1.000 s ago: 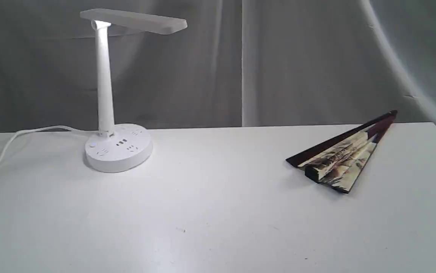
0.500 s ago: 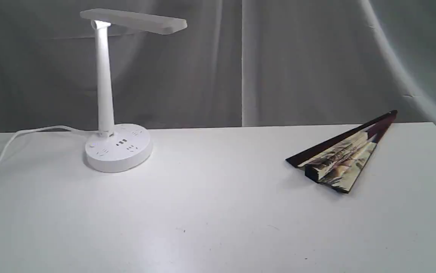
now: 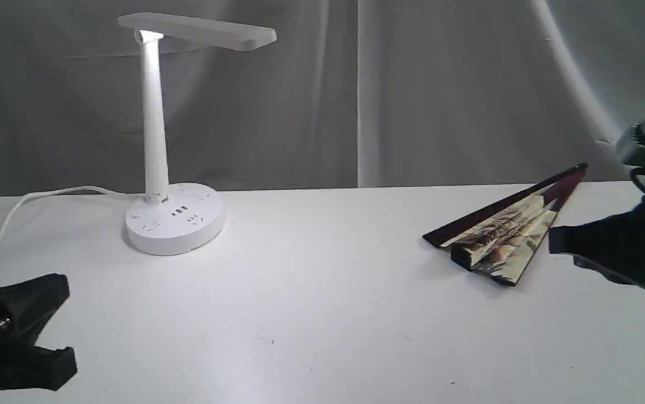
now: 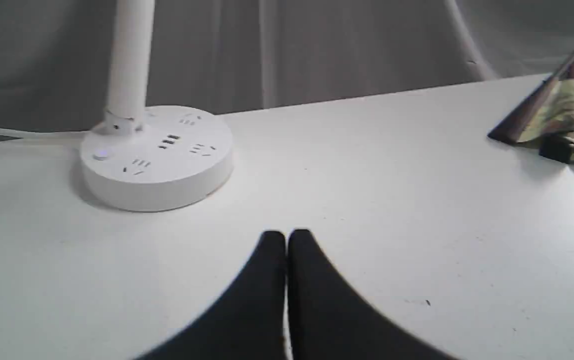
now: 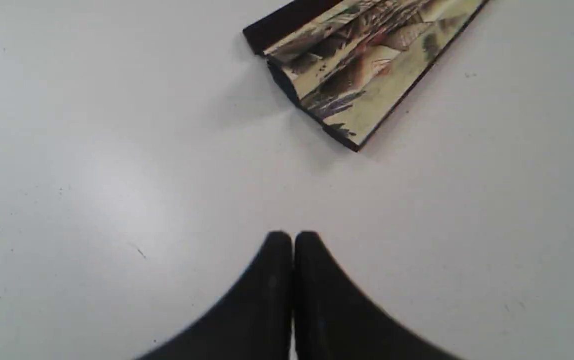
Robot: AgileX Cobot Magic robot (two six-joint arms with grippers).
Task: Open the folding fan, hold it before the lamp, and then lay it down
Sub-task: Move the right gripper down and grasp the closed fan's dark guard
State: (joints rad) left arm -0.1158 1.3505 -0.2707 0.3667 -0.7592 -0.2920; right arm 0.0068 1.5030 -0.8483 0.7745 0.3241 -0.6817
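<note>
Two tools: the left tool (image 4: 287,237) and the right tool (image 5: 292,237), both black, each clenched with its tips pressed together and nothing between them.
Left tool, place: at the near left corner of the bench (image 3: 322,303), well above the surface. The lamp base lies farther back from it, and the fan is well apart, across the bench to the right.
Right tool, place: at the right edge of the scene, just to the right of the fan's near end. Its tip points left toward the fan but does not touch it.
Folding fan (image 3: 502,235): lies on the right side of the bench, spread only a little. The narrow pivot end points far and right, the wide end near and left. Dark maroon guards frame a few pleats of painted cream paper.
Lamp (image 3: 154,123): stands upright at the far left, with its flat head reaching right over the bench. A white cord (image 3: 13,210) trails off from its base to the left.
Step in hand: judged to be the approach to the fan. Opening has not begun and nothing is held.
Next move calls for: the right tool to part its tips and close on one guard. The left tool probably has to cross the bench to take the other guard, so the pleats can be drawn apart.
Care needed: the guards lie flat against the bench, so the tips must get under or around a thin edge without tearing the paper.
</note>
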